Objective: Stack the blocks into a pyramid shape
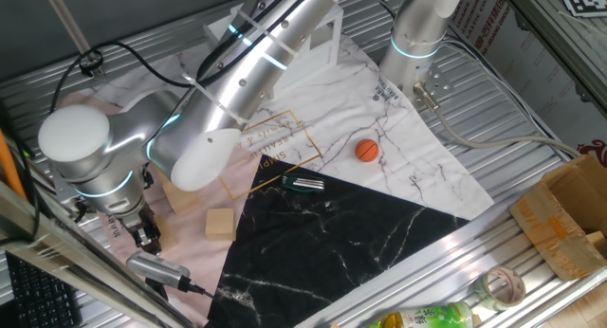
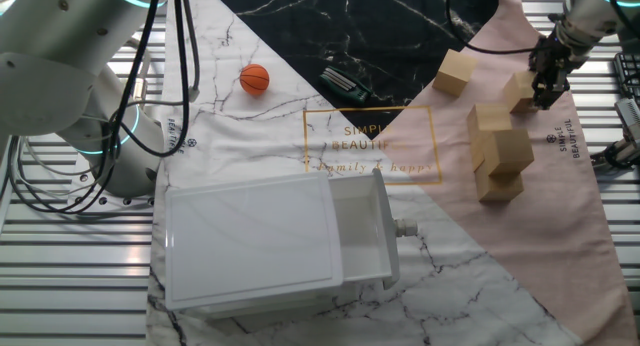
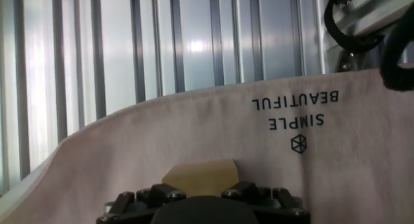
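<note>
The claw (image 2: pixel 548 78) sits low over the pink corner of the cloth (image 2: pixel 560 226), near the counter (image 2: pixel 60 276) edge, with a tan block (image 2: pixel 519 89) right at its fingers; the hand view shows that block (image 3: pixel 199 174) just ahead of the claw's body, but no view shows the fingertips clearly, so I cannot tell whether they are spread around it, pinching it, or pressed together beside it. If the hold is shallow or off-centre, the block could twist or drop on the lift, and this close to the cloth's edge it might tumble onto the slatted metal beyond. Just beside it, toward the cloth's middle, stands a cluster of blocks (image 2: pixel 500 154) that appears to be a started stack, with at least one cube resting on others. That is the larger risk: carrying a block in low, or setting it down off-centre, would likely knock the upper cube off or nudge the base row apart. One more block (image 2: pixel 455 71) lies apart where pink meets the black marble pattern. The orange ball (image 2: pixel 254 79) and the white drawer unit (image 2: pixel 270 241) sit well away and should not interfere.
</note>
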Tool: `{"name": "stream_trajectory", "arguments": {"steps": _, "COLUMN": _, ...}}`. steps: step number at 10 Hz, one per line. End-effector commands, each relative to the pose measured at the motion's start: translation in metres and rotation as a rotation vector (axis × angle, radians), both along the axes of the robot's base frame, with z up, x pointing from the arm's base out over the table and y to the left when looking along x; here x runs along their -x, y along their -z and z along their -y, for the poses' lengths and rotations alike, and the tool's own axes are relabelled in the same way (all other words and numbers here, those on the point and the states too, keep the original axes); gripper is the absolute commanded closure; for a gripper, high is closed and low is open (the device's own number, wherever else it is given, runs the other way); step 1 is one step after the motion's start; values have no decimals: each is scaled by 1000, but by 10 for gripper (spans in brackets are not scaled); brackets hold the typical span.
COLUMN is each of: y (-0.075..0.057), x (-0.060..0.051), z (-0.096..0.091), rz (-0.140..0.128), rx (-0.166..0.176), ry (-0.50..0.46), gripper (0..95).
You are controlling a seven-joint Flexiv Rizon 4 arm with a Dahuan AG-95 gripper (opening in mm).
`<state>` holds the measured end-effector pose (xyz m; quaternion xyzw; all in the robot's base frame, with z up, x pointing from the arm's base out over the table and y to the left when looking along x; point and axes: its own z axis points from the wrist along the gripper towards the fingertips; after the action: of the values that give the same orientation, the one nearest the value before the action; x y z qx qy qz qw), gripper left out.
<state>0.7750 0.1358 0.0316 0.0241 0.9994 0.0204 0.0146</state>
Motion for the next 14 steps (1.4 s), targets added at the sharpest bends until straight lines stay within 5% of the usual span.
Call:
{"name": "stream_trajectory", "arguments": {"steps": 1, "y": 0, "x": 0, "z": 0, "rz": -1, "rx": -1, "ry": 3, "gripper": 950}}
{"name": "stream_trajectory", "arguments": {"steps": 8, "y": -8, "x": 7, "z": -3, "rz": 2, "rx": 11, "ry": -6, "gripper": 950}}
{"name": "stream_trajectory", "arguments": {"steps": 14, "y": -27, "x": 25, "z": -10, "rz": 4, "rx": 10, "ry": -15, "gripper": 950}}
